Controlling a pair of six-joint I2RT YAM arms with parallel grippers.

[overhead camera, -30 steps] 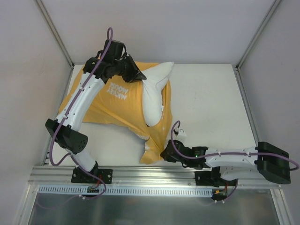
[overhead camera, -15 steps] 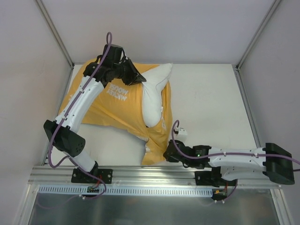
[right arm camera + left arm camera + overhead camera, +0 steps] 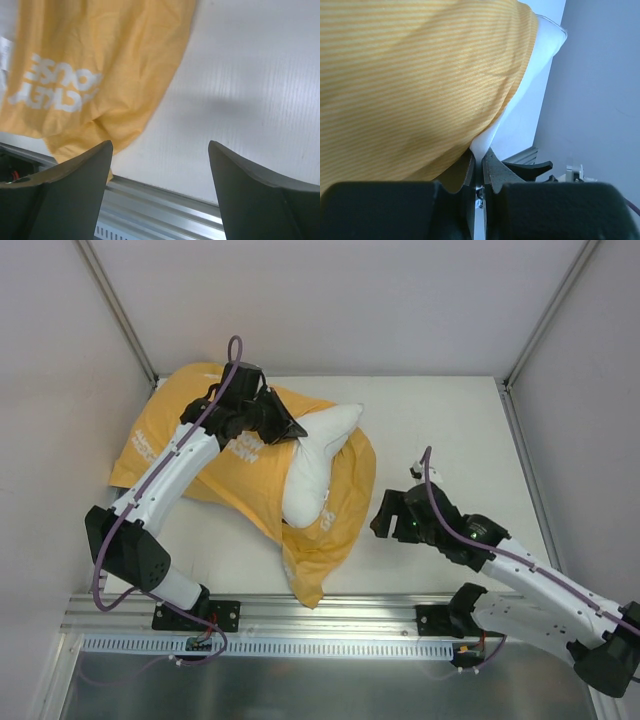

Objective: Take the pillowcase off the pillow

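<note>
Pillowcase (image 3: 250,475) hiding much of pillow (image 3: 310,465); left gripper (image 3: 297,430) clamped on pillow edge; right gripper (image 3: 382,517) apart, empty.

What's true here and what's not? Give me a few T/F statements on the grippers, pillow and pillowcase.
1. The right gripper is open and holds nothing. True.
2. The left gripper is open. False: it is shut on the pillow.
3. The pillowcase lies blue side up. False: its orange-yellow side with white lettering faces up.
4. Part of the pillow sticks out of the pillowcase. True.
</note>
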